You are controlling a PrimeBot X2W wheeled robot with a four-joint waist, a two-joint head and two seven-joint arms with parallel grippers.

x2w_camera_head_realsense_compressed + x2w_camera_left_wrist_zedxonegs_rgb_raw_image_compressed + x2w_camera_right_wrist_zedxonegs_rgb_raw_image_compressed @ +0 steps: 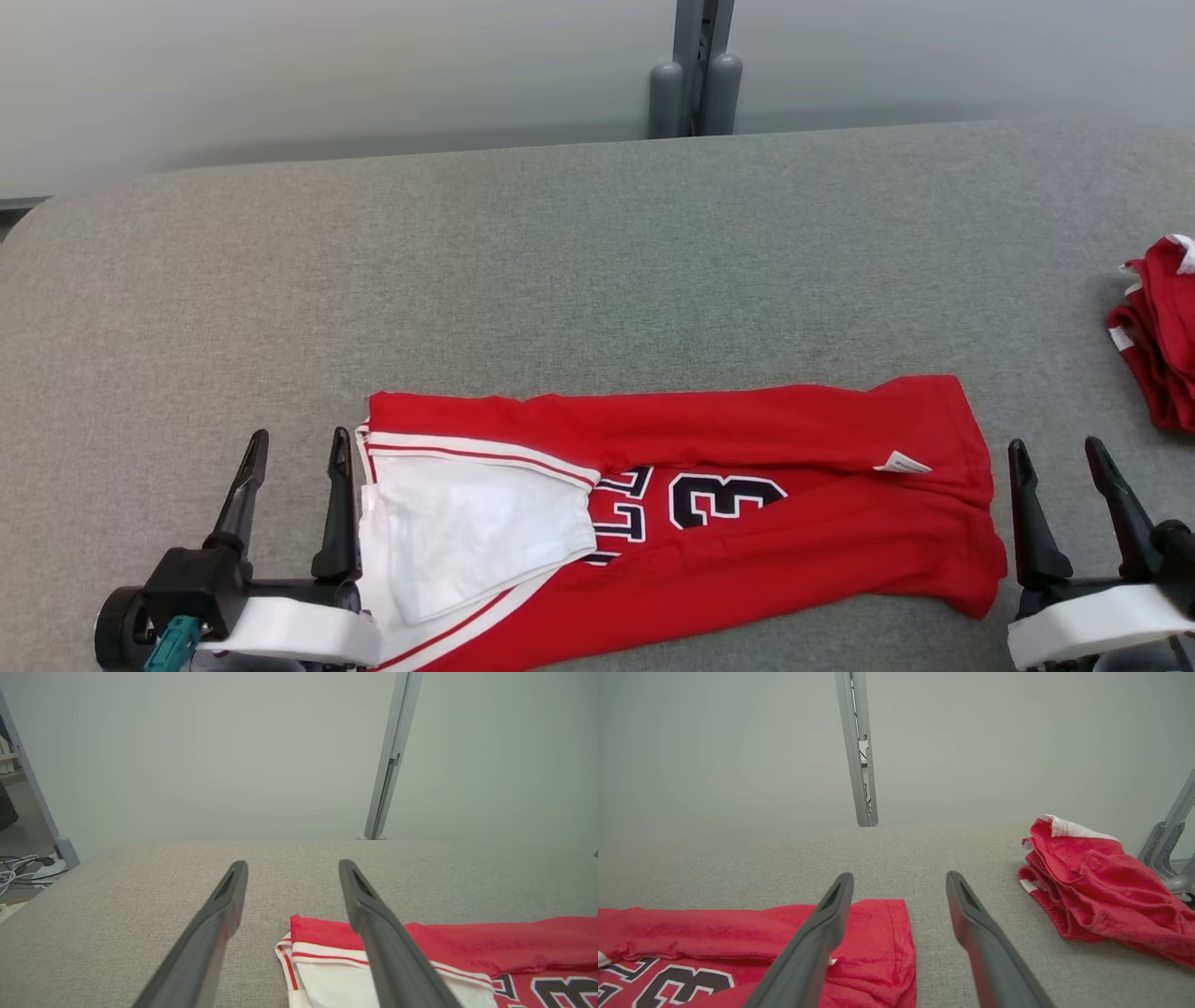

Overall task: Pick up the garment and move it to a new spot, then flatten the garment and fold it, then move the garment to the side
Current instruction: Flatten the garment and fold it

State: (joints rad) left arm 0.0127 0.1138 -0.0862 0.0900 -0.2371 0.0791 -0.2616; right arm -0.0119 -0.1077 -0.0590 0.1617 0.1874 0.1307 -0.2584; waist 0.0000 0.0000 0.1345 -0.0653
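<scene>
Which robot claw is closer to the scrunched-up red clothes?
The right one. The right gripper sits just below the scrunched-up red clothes in the head view, apart from them. The left gripper is far across the jersey, at its other end.

We see a wide table (597, 243) covered in grey woven fabric, its far left corner rounded. Near our edge of it a red basketball jersey (775, 532) lies folded lengthwise (white trim and lining at its left end, a black number 3 facing up, a small white tag towards the right). Well apart, at the table's right edge, a crumpled red garment (1162, 336) with white trim sits in a heap.
</scene>
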